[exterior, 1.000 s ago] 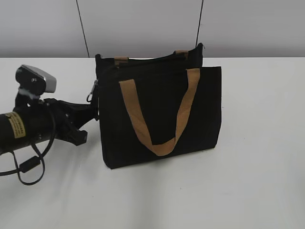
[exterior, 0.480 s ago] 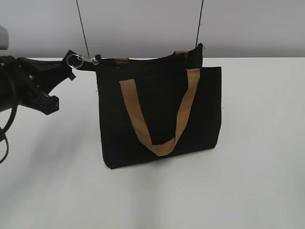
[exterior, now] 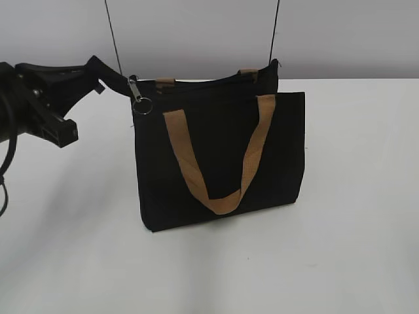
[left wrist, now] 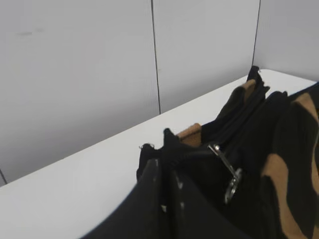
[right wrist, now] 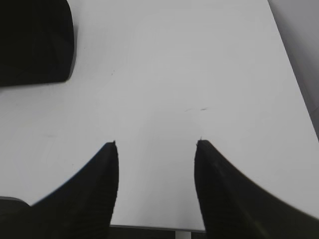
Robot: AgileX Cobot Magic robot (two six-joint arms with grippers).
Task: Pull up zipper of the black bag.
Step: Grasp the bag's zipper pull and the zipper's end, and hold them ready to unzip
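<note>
The black bag stands upright on the white table, its tan handle hanging down the front. The silver zipper sits at the bag's top left corner, pull tab and ring dangling free. My left gripper reaches in from the left at that corner. In the left wrist view its fingers are pressed together around the black fabric end of the zip track, with the zipper hanging just beyond the left gripper. My right gripper is open and empty over bare table, out of the exterior view.
The white table spreads in front and to the right of the bag. A grey panelled wall stands close behind it. A dark rounded shape lies at the bottom left of the right wrist view.
The left gripper rose from beside the bag's left side to its top corner. Half a second ago the pull tab was stretched out leftwards at the gripper tips; now it hangs loose.
</note>
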